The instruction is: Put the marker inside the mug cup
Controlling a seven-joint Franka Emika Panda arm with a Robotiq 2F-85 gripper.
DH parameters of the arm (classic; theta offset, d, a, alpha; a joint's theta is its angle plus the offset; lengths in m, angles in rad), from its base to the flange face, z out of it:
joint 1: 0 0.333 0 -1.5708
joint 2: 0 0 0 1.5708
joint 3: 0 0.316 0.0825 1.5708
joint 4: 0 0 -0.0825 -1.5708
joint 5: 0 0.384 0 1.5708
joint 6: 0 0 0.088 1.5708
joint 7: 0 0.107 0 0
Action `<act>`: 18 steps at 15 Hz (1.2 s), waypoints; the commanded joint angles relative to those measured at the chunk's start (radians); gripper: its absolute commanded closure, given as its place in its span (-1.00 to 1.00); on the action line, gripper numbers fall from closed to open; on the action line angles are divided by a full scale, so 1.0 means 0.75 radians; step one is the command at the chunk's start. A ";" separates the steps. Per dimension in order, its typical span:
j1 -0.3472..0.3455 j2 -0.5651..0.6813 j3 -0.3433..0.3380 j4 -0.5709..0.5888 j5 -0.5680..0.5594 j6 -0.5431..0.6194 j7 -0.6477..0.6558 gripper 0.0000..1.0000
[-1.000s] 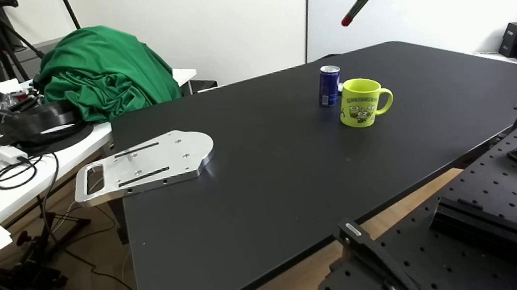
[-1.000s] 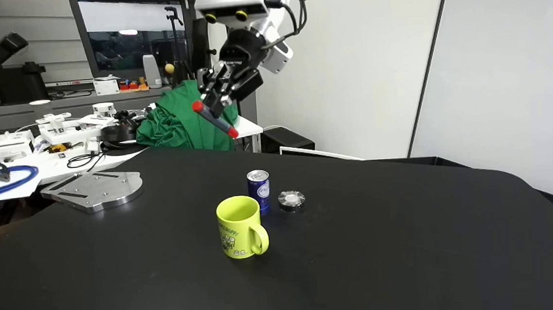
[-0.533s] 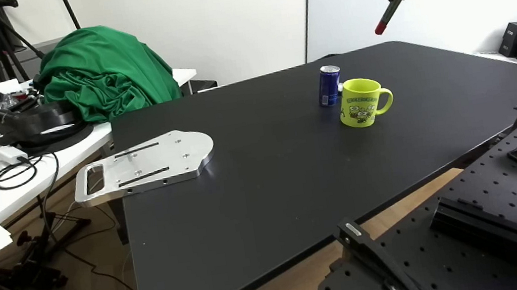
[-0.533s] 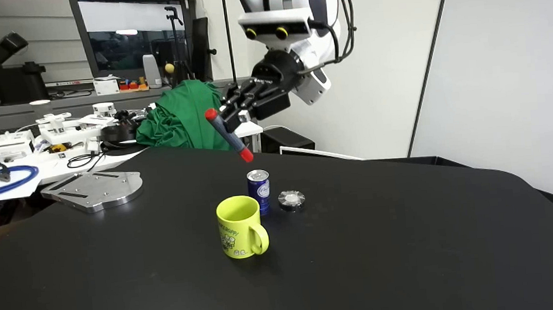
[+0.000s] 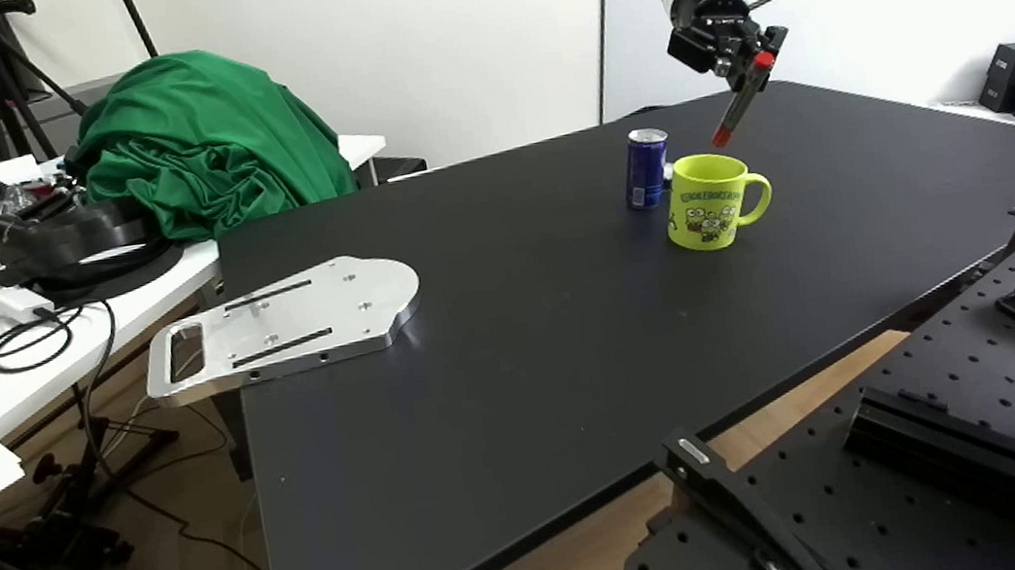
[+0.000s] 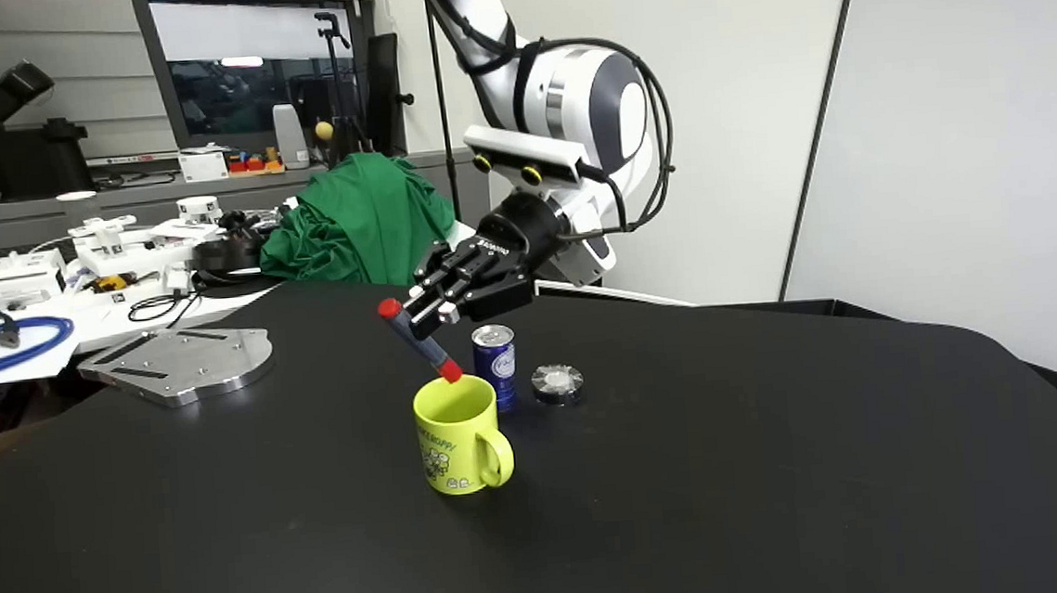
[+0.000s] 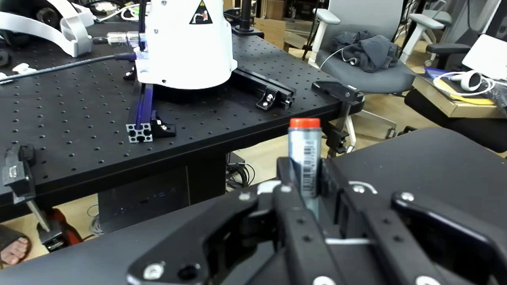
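Observation:
The marker has a grey barrel and red ends. My gripper is shut on it, and it hangs tilted in both exterior views point(image 5: 742, 105) point(image 6: 420, 343). The gripper point(image 5: 749, 67) point(image 6: 422, 315) is above the mug cup. The wrist view shows the marker point(image 7: 305, 158) between the fingertips of the gripper point(image 7: 304, 176). The yellow-green mug cup point(image 5: 706, 212) point(image 6: 457, 441) stands upright on the table, handle to the right in both exterior views. The marker's lower red end appears just above the mug's far rim. The mug is out of the wrist view.
A blue can point(image 5: 646, 170) point(image 6: 496, 366) stands close behind the mug. A small round black item with a clear top point(image 6: 558, 383) lies beside the can. A metal plate point(image 5: 306, 316) point(image 6: 181, 363) lies at the table's left. The robot's base table point(image 7: 99, 130) shows in the wrist view.
My gripper has come down with the marker, toward the mug cup, and more of the arm shows. The marker's lower end is now near the mug's rim. The mug and can have not moved.

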 commanded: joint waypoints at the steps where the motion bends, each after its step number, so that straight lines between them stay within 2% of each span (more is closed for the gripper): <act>1: 0.009 0.049 -0.005 0.050 0.017 0.038 0.025 0.89; 9: 0.013 0.100 -0.004 0.019 -0.013 0.302 0.008 0.89; 10: 0.017 0.100 -0.002 0.016 -0.015 0.323 0.013 0.08; 12: 0.023 0.089 0.010 0.019 -0.018 0.340 0.003 -0.06; 18: 0.055 -0.029 0.061 0.072 0.011 0.268 0.001 -0.87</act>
